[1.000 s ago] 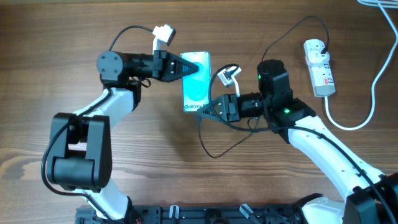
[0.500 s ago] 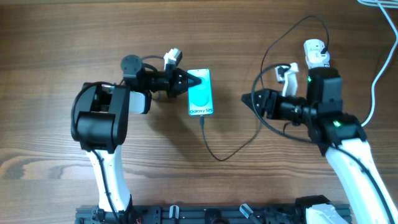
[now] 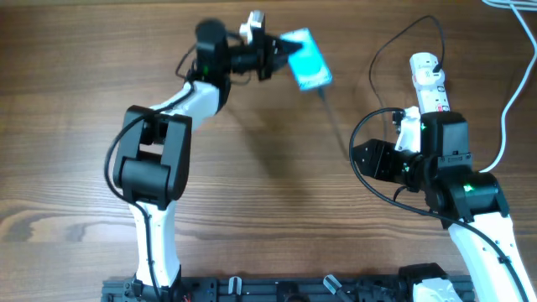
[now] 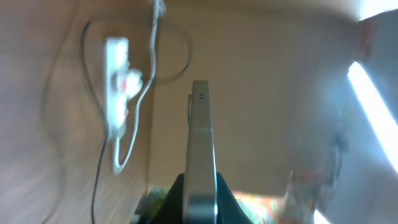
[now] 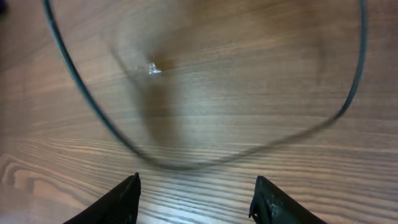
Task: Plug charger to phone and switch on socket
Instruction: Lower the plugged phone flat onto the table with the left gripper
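On the left, my left claw [image 3: 281,52] is clamped down tight on the phone [image 3: 309,60], pinching its two flat faces near one end. It holds the phone tilted, up off the surface [image 3: 252,210] at the far side. In the left wrist view the phone shows edge-on between my fingers. It is a stiff, thin slab with smooth glass, so I judge it slippery and easy to crack. A grip across the faces suits it, though it could pivot if pulled. A faint blurred line trails from its lower end, so the charger [image 5: 174,166] is probably seated, but I cannot tell for certain. That cable is thin and limp, with no stiffness to push with. If it needs reseating, I would hold it just behind the connector tip, and any snag would tug the phone. Further right, my right claw [image 3: 359,158] hovers well above the surface with its fingers spread about halfway, holding nothing, the cable looping beneath it. At the far right lies the socket [image 3: 430,91], light enough to skid, so I would press its switch straight down.
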`<state>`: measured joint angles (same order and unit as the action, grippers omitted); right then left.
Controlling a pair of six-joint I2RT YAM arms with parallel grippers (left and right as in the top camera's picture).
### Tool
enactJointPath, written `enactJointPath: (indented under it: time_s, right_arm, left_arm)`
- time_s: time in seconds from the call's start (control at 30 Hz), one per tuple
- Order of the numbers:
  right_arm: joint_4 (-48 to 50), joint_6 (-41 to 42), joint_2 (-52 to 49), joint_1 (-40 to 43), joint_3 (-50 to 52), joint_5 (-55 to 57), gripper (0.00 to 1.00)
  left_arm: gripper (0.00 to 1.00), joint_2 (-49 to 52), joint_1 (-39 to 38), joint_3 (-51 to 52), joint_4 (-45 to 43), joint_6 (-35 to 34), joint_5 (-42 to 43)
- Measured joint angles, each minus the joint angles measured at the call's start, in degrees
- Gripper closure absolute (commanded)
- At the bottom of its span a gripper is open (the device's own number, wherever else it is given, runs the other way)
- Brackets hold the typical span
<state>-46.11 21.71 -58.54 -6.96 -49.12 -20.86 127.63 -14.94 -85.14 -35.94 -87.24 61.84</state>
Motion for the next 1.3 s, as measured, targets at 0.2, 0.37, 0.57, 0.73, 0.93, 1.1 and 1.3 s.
enactJointPath:
  time_s: [0.2,0.37,0.57,0.73,0.93,1.1,1.3]
  right_arm:
    - [-2.45,0.0,0.0,0.0,0.0,3.5,0.41]
    - [-4.83,-0.02,0.0,0.0,0.0,6.71,0.41]
    - [-4.92,0.0,0.02,0.0,0.0,7.93,0.39]
    - [-5.4,0.2,0.02,0.0,0.0,8.07,0.39]
    - [-5.75,0.52,0.02,0.0,0.0,8.09,0.36]
    - [-5.75,0.68,0.02,0.0,0.0,8.11,0.09]
    - [-6.36,0.92,-0.04,0.0,0.0,8.52,0.01]
  left_arm:
    - [0.96,0.07,-0.76,-20.39,41.16,22.16,-7.89]
    - [0.96,-0.04,-0.57,-23.82,66.25,43.3,-1.18]
    - [0.96,0.07,0.83,-23.06,101.72,82.99,-7.67]
    - [0.96,0.13,0.2,-21.4,94.9,95.62,-11.02]
    - [0.96,3.3,0.07,-16.17,82.53,94.18,-9.09]
    - [0.96,5.75,0.04,-9.29,76.02,89.74,-5.75]
    - [0.96,5.75,0.04,-4.02,69.72,84.78,-1.86]
